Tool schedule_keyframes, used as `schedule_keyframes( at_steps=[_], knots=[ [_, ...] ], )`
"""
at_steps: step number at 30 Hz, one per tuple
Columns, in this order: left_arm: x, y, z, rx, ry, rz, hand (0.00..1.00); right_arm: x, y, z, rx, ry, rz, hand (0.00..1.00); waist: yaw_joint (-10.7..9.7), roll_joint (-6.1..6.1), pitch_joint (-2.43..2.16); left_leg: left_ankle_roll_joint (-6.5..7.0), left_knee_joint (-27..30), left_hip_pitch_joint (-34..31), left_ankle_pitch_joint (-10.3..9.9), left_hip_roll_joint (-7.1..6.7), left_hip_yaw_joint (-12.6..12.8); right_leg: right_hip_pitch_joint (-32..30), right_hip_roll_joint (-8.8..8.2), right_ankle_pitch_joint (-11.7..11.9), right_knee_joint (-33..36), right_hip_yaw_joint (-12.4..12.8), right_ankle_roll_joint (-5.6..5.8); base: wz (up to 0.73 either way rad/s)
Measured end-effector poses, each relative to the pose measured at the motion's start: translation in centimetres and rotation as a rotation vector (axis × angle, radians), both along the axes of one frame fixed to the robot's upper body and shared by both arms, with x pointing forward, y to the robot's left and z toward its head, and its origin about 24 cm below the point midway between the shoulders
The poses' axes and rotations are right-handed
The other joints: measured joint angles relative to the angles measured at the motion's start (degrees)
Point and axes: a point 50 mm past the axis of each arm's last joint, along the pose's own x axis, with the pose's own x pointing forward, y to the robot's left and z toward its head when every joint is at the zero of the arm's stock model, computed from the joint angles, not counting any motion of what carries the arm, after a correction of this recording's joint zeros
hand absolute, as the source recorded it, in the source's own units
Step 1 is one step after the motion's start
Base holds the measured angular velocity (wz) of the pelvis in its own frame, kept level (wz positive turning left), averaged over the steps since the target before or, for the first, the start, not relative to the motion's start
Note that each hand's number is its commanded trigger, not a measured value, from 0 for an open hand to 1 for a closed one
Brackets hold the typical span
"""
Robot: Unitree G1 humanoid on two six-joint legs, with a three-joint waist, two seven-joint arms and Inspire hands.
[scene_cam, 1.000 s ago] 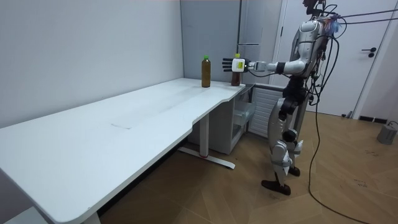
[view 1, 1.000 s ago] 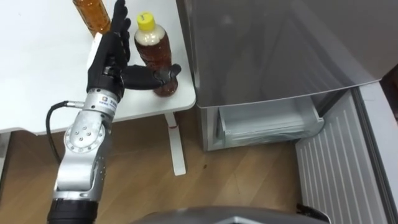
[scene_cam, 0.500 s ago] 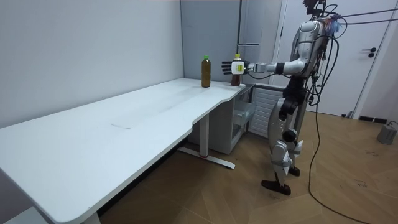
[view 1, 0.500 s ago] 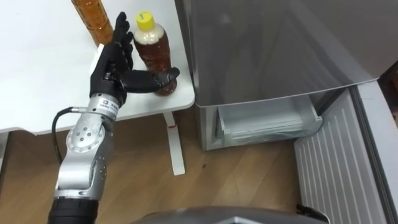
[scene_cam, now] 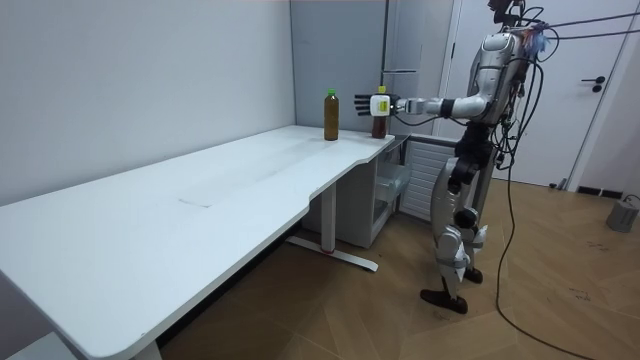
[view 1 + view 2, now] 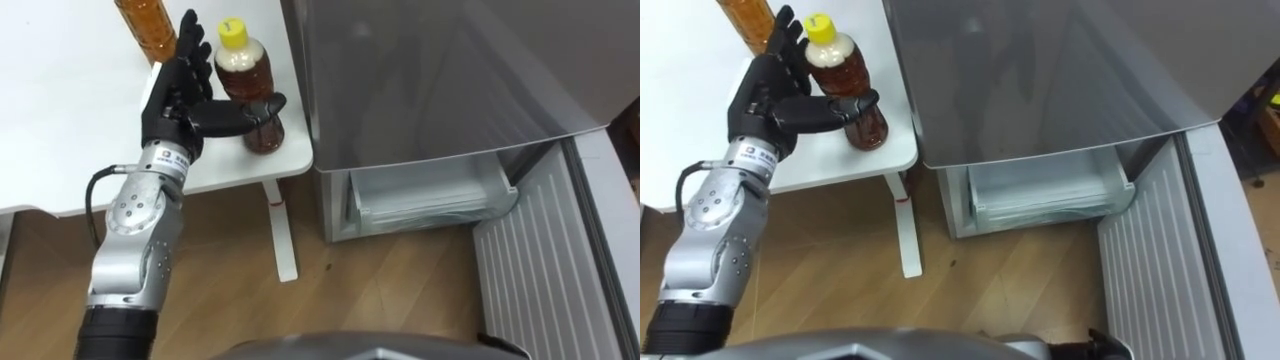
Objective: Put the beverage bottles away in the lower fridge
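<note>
**Left eye view: left hand (image 6: 176, 96) set against the yellow-capped bottle (image 6: 248, 80) at the table (image 6: 70, 130) corner**

Nearest the robot is the wooden floor (image 6: 300, 310), and to its right the lower fridge (image 6: 430, 205) stands open. A clear drawer (image 6: 435, 215) shows in its mouth, and the ribbed white door (image 6: 545, 270) is swung out on the far right. Above the opening rises the grey upper fridge door (image 6: 430, 70), shut.

The left arm reaches up from the lower left to the white table's front corner, beside the fridge. The hand is spread. Its fingers (image 6: 188, 40) stand straight up just left of the yellow-capped bottle, and the thumb (image 6: 240, 112) is stretched flat across the front of the bottle's lower half, touching it. The fingers are not wrapped round it. The bottle holds brown drink and stands upright on the table, close to the edge.

Farther back and to the left, a second bottle (image 6: 148, 25) of amber drink also stands on the table, partly behind the fingertips.

From the room view, the robot stands upright at the end of the long table, in front of the fridge, with its left arm held out level to the bottles. The farther one has a green cap (image 5: 331, 91).
</note>
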Motion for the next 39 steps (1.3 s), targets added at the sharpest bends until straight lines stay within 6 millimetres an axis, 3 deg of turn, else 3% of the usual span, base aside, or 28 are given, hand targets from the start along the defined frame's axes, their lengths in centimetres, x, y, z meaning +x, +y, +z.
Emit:
schedule_keyframes(
  at_steps=[24, 25, 26, 27, 28, 39],
  knots=[
    [0.2, 0.0, 0.4, 0.001, -0.014, 0.009, 0.0, -0.2, -0.2, 0.0, -0.01, 0.035, 0.067, 0.0, -1.74, 0.07, -0.29, 0.01, -0.03, 0.3, 0.0, 0.16, 0.63, -0.02, 0.0, 0.0, 0.81, 0.57, 0.0, 0.0],
    [0.2, 0.0, 0.4, 0.001, -0.014, 0.009, 0.18, -0.2, -0.2, 0.0, -0.011, 0.036, 0.067, 0.0, -1.75, 0.07, -0.29, 0.01, -0.04, 0.3, 0.0, 0.16, 0.63, -0.01, 0.0, 0.0, 0.82, 0.56, 0.0, 0.0],
    [0.2, 0.0, 0.4, 0.001, -0.014, 0.009, 0.73, -0.2, -0.2, 0.0, -0.016, 0.042, 0.069, 0.0, -1.76, 0.11, -0.32, 0.01, -0.03, 0.3, 0.0, 0.17, 0.64, 0.0, 0.0, 0.0, 0.83, 0.57, 0.0, 0.0],
    [0.2, 0.0, 0.4, 0.001, -0.014, 0.009, 0.95, -0.2, -0.2, 0.0, -0.02, 0.046, 0.075, 0.0, -1.77, 0.16, -0.35, 0.01, -0.02, 0.3, 0.0, 0.17, 0.66, 0.0, 0.0, -0.01, 0.82, 0.57, 0.01, 0.0],
    [0.2, -0.1, 0.4, 0.001, -0.014, 0.009, 1.0, -0.2, -0.2, 0.0, -0.023, 0.049, 0.082, 0.0, -1.77, 0.18, -0.36, 0.02, 0.0, 0.31, 0.01, 0.17, 0.66, 0.01, 0.0, -0.01, 0.81, 0.57, 0.01, 0.0],
    [0.1, -0.4, -0.9, 0.003, 0.043, -0.016, 1.0, -0.2, -0.2, 0.0, -0.031, 0.057, 0.087, 0.0, -1.75, 0.31, -0.25, 0.07, -0.12, 0.46, 0.05, 0.12, 0.67, 0.03, -0.01, -0.03, 0.74, 0.63, 0.03, 0.0]
  ],
)
